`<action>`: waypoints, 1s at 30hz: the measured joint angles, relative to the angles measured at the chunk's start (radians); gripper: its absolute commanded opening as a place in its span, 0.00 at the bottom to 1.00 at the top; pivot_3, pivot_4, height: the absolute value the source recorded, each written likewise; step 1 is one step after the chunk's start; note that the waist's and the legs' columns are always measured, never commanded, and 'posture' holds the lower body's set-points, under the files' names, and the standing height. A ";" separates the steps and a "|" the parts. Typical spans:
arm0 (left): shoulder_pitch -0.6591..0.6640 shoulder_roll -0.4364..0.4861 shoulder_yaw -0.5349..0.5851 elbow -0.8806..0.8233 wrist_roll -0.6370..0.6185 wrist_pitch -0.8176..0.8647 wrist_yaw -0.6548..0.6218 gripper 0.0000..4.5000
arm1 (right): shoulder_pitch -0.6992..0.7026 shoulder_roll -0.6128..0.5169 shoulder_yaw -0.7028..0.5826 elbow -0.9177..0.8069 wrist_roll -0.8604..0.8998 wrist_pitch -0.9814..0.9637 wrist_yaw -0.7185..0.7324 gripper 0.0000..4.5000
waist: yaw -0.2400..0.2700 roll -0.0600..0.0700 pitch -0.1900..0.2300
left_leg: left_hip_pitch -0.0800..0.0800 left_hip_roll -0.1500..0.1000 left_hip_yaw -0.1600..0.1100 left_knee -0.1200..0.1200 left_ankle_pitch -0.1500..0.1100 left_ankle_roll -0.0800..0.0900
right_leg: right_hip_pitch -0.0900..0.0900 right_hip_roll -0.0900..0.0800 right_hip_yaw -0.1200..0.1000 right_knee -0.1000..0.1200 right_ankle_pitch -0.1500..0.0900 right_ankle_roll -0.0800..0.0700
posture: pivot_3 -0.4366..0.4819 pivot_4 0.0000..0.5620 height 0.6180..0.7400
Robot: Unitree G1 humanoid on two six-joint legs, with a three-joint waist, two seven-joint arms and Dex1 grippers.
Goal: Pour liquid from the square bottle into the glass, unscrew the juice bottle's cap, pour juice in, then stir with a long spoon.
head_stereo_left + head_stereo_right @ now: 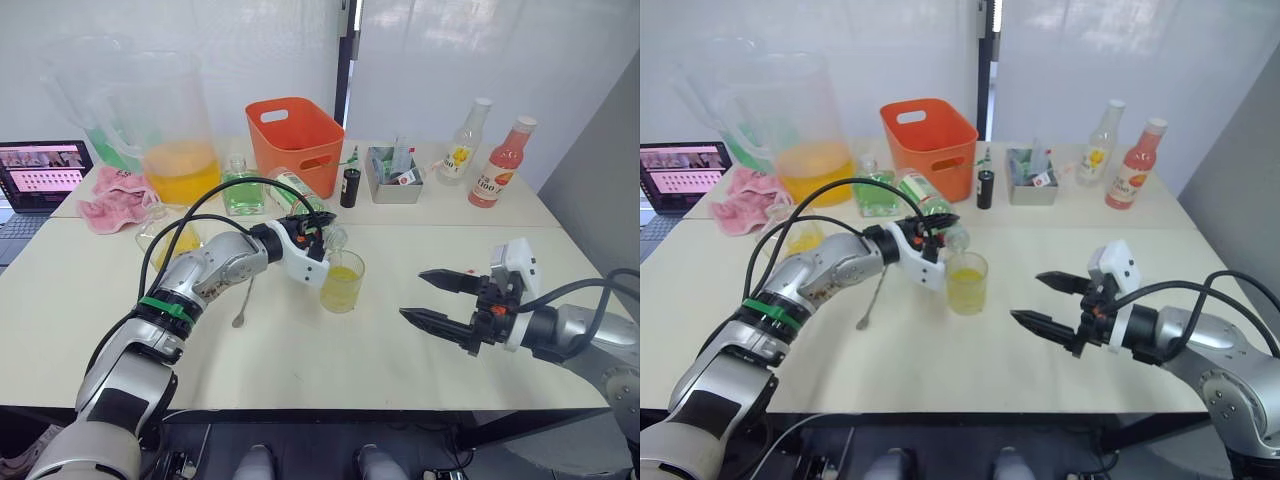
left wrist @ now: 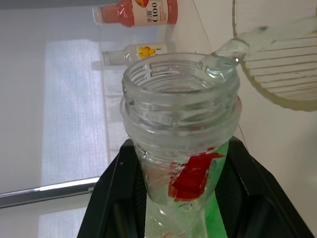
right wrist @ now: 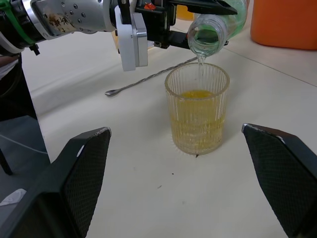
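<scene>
at the centre of the worktop, the left gripper is clamped on the juice bottle, tipped mouth-down over the glass so a thin colourless stream falls inside. glass: ribbed, clear, part full of yellow liquid. long spoon lies at its 9 o'clock. right gripper, at 3 o'clock, spread wide, holding nothing.

I see the uncapped juice bottle tipped over the ribbed glass, a thin clear stream falling into yellow liquid, the spoon lying just left.
</scene>
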 measured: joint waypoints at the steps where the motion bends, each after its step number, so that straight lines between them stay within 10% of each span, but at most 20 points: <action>1: 0.000 0.000 0.000 0.000 -0.002 0.002 -0.001 0.31 | -0.001 0.000 0.001 0.000 0.000 0.000 0.000 0.99 | 0.000 0.000 0.000 | 0.000 0.000 0.000 0.000 0.000 0.000 | 0.000 0.000 0.000 0.000 0.000 0.000 | 0.48 0.27 1.00; 20: 0.086 -0.052 0.102 -0.129 -0.376 0.178 -0.233 0.31 | -0.026 0.000 0.026 0.014 0.000 0.000 0.020 0.99 | -0.003 0.000 0.000 | 0.000 0.000 0.000 0.001 0.000 0.000 | 0.000 0.000 0.000 0.001 0.000 0.000 | 0.48 0.27 1.00; 30: 0.130 -0.115 0.327 -0.399 -0.750 0.719 -0.370 0.31 | -0.137 -0.002 0.071 0.073 0.000 0.000 0.073 0.99 | -0.011 0.000 0.000 | 0.001 0.000 -0.001 0.001 0.000 0.001 | 0.000 0.000 0.000 0.002 0.000 0.000 | 0.48 0.27 1.00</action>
